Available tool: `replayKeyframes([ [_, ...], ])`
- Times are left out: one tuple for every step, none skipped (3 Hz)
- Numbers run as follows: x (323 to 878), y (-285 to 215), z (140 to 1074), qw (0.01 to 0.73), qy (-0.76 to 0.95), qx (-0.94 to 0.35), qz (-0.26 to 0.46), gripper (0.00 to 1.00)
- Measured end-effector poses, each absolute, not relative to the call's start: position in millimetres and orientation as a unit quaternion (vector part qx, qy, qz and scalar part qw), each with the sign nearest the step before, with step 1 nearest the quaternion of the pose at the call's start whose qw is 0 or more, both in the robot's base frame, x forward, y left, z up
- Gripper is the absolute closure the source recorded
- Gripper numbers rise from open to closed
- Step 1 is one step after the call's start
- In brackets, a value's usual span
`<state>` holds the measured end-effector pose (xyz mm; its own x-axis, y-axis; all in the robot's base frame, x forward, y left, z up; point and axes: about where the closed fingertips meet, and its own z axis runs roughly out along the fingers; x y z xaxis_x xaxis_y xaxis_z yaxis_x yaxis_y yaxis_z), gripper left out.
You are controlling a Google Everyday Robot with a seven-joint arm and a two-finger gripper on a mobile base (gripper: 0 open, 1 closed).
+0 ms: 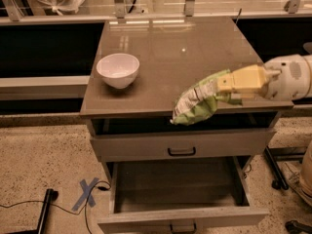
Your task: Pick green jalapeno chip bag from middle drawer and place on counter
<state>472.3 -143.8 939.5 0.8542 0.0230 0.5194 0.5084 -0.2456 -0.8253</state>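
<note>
The green jalapeno chip bag [197,104] hangs over the counter's [185,48] front right edge, its lower end drooping past the lip. The gripper [223,87] has its jaws closed on the bag's upper right end. The bag probably wants carrying inward over bare counter, clear of the white bowl [118,69], and lowering to rest before release, lest it slip toward the open middle drawer [183,217].

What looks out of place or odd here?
The bottom drawer stands pulled out, with nothing visible inside. The crumpled chip bag hangs from the gripper, at the right, by the front edge of the counter, not yet set down. The bowl stands upright; nothing is spilled.
</note>
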Motion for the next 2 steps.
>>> replayKeyframes([
  [508.4, -152.3, 957.4, 0.594, -0.145, -0.761, -0.219, 1.0],
  [545.5, -157.4, 965.3, 0.6, -0.136, -0.751, -0.24, 1.0],
])
